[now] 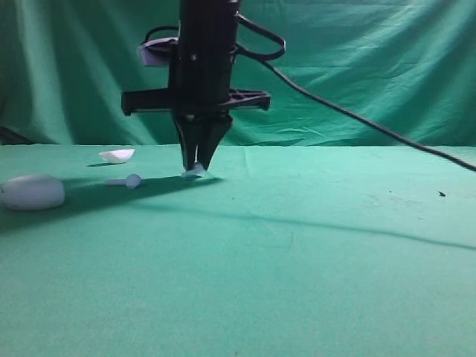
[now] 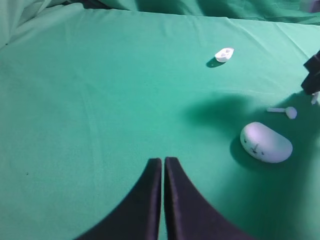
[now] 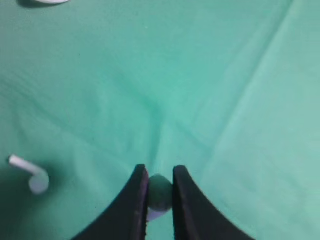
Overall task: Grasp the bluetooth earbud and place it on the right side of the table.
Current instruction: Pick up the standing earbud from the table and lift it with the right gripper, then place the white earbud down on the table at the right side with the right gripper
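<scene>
The right gripper is set upright over the table, just left of centre in the high view, its jaws pinched on the bluetooth earbud so it can be lifted cleanly. Only a rounded pale part is seen at the bottom centre of the right wrist view; its long axis cannot be told. The left gripper is pressed together, empty.

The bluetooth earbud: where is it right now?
In the exterior high view the bluetooth earbud sits left of centre on the table, between the right gripper fingertips, right of the other earbud.
</scene>
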Robot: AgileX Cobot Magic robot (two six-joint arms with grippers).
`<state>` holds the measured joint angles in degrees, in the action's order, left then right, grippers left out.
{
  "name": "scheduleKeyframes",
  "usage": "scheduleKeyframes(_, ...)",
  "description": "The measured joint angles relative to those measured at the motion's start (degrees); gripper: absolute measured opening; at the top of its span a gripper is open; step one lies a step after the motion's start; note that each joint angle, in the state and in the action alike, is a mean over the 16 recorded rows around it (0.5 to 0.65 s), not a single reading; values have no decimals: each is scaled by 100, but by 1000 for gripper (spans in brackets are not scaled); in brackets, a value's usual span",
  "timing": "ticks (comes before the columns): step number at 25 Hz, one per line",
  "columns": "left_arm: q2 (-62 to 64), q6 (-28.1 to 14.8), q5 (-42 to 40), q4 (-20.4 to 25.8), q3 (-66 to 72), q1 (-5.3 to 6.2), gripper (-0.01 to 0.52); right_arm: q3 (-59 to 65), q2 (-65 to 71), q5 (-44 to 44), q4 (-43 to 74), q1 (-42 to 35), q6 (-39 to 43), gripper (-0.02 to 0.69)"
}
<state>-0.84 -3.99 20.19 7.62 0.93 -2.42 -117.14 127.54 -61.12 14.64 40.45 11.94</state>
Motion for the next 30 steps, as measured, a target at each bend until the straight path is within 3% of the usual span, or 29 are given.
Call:
scheduleKeyframes(7,0,0,0,0,0,0,0,407,-1080,-618,129,-381,-70,92)
scheduleKeyframes(13,0,0,0,0,0,0,0,1796,-2174,-563,190,-1073,40,92)
scheduleKeyframes(23,0,0,0,0,0,0,0,5114,-3133,1248,236,-2271,438,92)
scheduleKeyframes(30,0,0,0,0,0,0,0,6150,-2931,2506,349,-2582,540,114)
